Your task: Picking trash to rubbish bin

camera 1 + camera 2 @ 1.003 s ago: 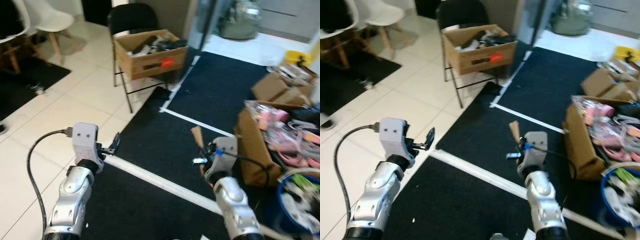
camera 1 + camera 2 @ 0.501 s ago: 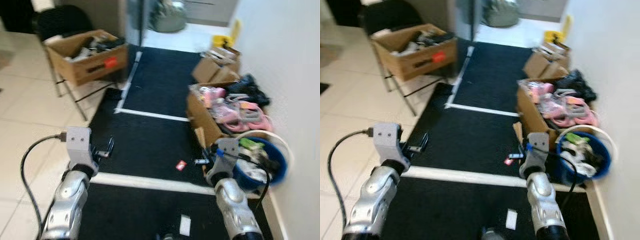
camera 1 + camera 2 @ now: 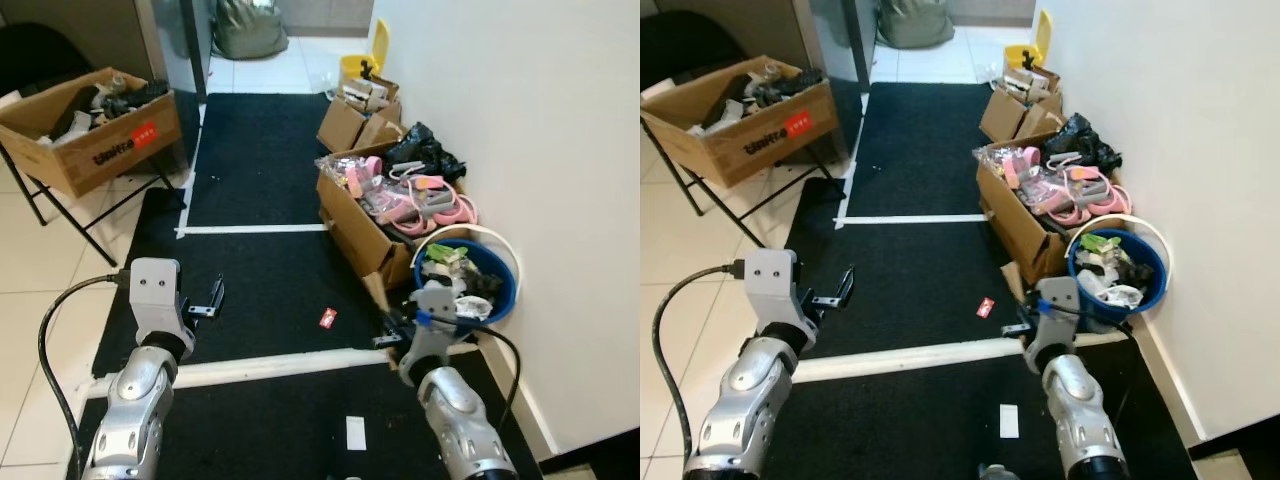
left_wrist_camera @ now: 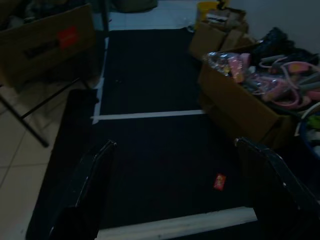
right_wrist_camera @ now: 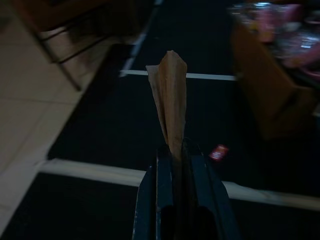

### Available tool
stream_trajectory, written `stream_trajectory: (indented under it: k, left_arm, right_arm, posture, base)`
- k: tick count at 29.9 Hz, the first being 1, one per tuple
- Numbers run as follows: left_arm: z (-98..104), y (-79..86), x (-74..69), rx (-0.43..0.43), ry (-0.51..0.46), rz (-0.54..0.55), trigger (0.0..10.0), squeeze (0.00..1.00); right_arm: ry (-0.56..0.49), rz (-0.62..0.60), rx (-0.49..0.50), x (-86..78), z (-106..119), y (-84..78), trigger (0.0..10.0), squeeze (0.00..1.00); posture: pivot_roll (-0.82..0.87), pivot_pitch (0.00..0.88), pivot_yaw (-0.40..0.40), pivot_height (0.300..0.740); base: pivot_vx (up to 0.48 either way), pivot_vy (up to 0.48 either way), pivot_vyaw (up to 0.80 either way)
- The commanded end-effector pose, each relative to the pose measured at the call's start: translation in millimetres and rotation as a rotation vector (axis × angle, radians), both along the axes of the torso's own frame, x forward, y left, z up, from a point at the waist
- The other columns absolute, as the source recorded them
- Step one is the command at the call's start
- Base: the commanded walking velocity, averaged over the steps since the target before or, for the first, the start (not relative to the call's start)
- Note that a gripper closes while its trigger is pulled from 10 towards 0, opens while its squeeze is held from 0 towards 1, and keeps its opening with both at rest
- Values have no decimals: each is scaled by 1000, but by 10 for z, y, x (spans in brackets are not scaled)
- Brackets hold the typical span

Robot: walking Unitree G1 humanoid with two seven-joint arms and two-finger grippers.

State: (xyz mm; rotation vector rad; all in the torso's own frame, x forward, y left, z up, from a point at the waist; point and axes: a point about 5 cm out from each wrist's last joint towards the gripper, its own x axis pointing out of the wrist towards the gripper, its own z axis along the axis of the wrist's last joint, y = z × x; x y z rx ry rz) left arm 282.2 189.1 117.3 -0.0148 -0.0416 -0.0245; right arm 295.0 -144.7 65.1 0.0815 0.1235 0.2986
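Right gripper (image 5: 172, 150) pinches brown paper scrap (image 5: 170, 95) by lower edge; scrap rises stiffly beyond fingertips. Judged light, thin, creasable; edge pinch suffices. Blue bin (image 3: 1150, 285) just right of fingers. Left gripper (image 4: 172, 145) spread wide, empty; red wrapper (image 4: 219, 181) on mat ahead of it.

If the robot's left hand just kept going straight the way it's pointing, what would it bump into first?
Probably nothing soon: the open left hand points along the black floor mat, past its white tape line. The small red wrapper lies off to one side. Depth beyond is hard to judge.
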Motion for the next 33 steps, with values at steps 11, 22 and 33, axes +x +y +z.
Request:
stream_trajectory:
  k: [11, 22, 33]
  left_arm:
    - [-6, -16, -28, -28, -9, 11, 10000, 0]
    - [37, -16, 44, -32, -17, -5, 10000, 0]
    - [177, 56, 231, 4, -46, -47, 10000, 0]
  right_arm:
    - [19, 55, 10, -24, -29, 74, 10000, 0]
    - [5, 52, 13, -2, -1, 66, 10000, 0]
    - [-4, 26, 16, 44, 28, 34, 10000, 0]
  posture:
    - [63, 133, -4, 740]
    - [65, 124, 6, 740]
    - [72, 124, 3, 740]
  base:
    - [195, 0, 0]
    - [331, 0, 0]
    - [358, 0, 0]
